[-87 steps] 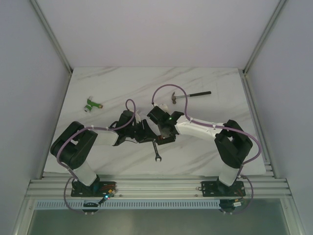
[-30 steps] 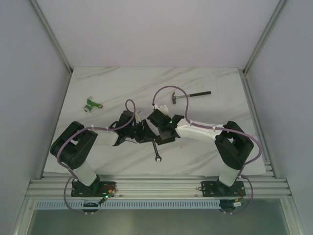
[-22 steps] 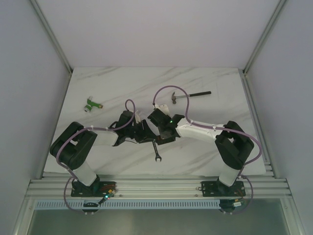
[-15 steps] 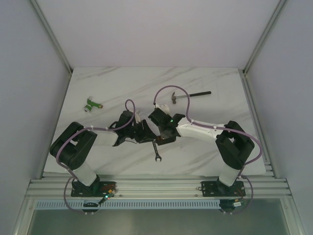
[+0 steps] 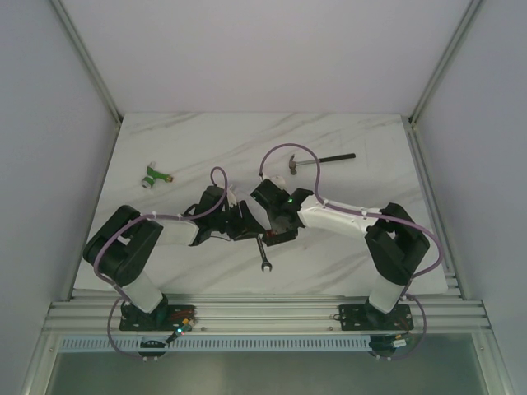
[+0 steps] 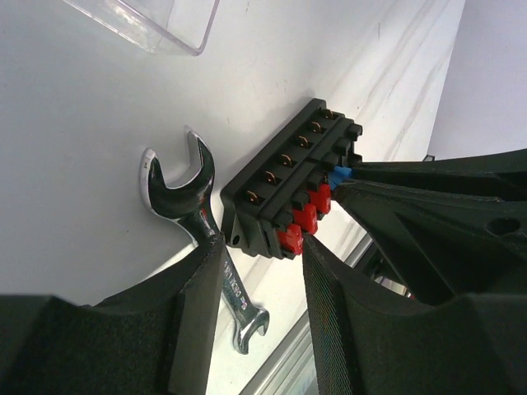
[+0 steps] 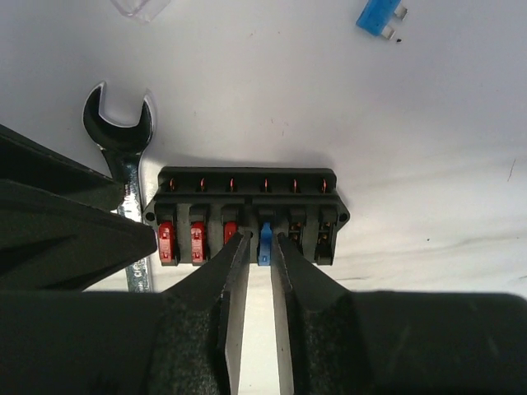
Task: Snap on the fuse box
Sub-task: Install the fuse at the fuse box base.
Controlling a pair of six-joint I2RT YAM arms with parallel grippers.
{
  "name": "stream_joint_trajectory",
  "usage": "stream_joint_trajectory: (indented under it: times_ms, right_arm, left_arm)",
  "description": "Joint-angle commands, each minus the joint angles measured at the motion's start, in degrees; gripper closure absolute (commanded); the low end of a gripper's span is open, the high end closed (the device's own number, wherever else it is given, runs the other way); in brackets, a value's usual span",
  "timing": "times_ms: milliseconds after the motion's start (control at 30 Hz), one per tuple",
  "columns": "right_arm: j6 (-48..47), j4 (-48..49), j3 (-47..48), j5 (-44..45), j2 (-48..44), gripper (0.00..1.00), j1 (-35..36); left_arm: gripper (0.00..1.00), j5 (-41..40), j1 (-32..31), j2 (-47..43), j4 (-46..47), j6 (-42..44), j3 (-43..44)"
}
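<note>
The black fuse box point(image 7: 247, 191) lies on the table with three red fuses and one blue fuse point(image 7: 263, 243) in its slots. My right gripper point(image 7: 263, 239) is narrowly open. Its fingertips stand on either side of the seated blue fuse, with a small gap on the left. My left gripper point(image 6: 255, 259) is open at the box's end point(image 6: 280, 177). One of its fingers touches the red-fuse side and the other lies over the wrench point(image 6: 177, 189). The clear cover point(image 6: 152, 20) lies apart on the table. In the top view the right gripper hides part of the box.
The wrench point(image 5: 263, 253) lies just beside and in front of the box. A hammer point(image 5: 317, 160) lies at the back right. A green-and-white connector point(image 5: 153, 175) lies at the left. A loose blue fuse point(image 7: 380, 16) lies beyond the box.
The right wrist has shifted very slightly over the box. The left arm, the wrench and the other things have not moved.
</note>
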Motion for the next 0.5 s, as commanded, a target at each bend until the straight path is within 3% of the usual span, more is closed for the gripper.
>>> stream_joint_trajectory:
  times_ms: [0,467]
  right_arm:
    - [0.29,-1.40,2.68,-0.94,-1.82,0.76,-0.30]
    - [0.09,-1.78,2.41,-1.76,-0.69,0.81,-1.80]
  left_arm:
    - [0.48,0.30,-0.33,-1.71,-1.13,-0.45,0.23]
    - [0.40,1.82,-0.76,-1.10,-1.39,-0.28,1.72]
